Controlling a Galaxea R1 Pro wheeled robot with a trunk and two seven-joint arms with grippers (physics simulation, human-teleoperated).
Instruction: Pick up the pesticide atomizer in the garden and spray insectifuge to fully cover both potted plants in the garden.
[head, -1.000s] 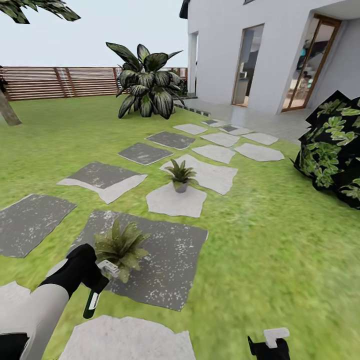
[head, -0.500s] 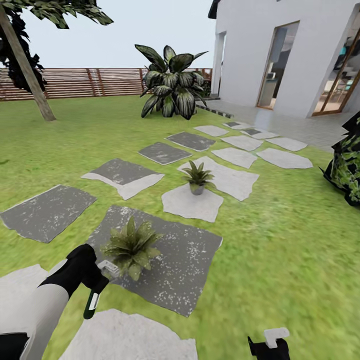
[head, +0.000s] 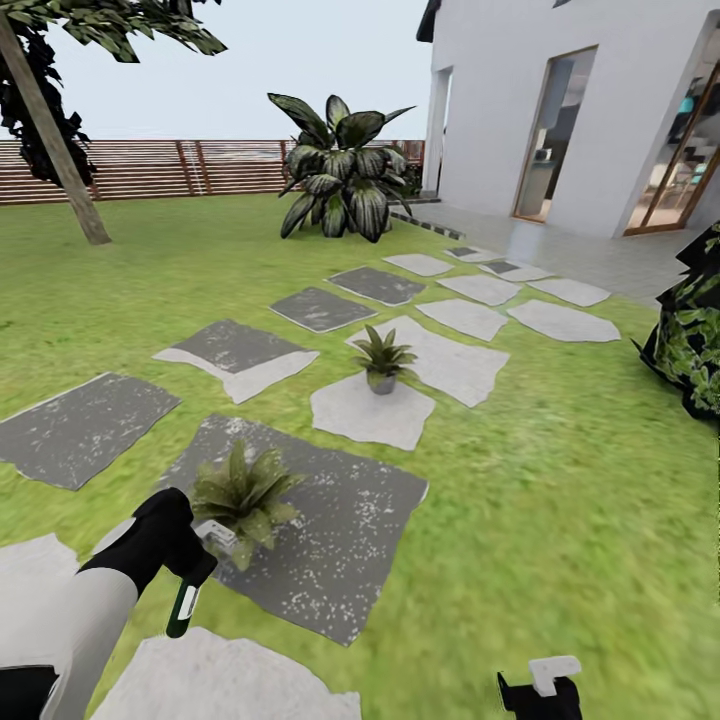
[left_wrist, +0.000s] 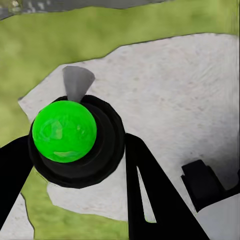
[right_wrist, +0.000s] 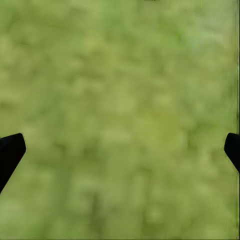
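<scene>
Where grey stones (head: 330, 520) cross the lawn (head: 560, 520) toward a white house (head: 590, 100), two potted plants (head: 243, 497) sit on slabs. Left gripper (head: 185, 555) clamps the atomizer (head: 184, 605) beside the nearer plant, long axis steeply tilted, spray head (head: 218, 538) uppermost. Right gripper (right_wrist: 120, 150) spread wide, empty, over grass.

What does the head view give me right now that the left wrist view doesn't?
Head view alone: both potted plants, the near one on a dark stepping stone just beyond the atomizer's spray head, the far one on a pale stone; also the striped-leaf bush, fence and house. Left wrist view alone: the atomizer's bright green end face, seen end-on. Both: the pesticide atomizer held in the left gripper, over a pale stone and lawn.
</scene>
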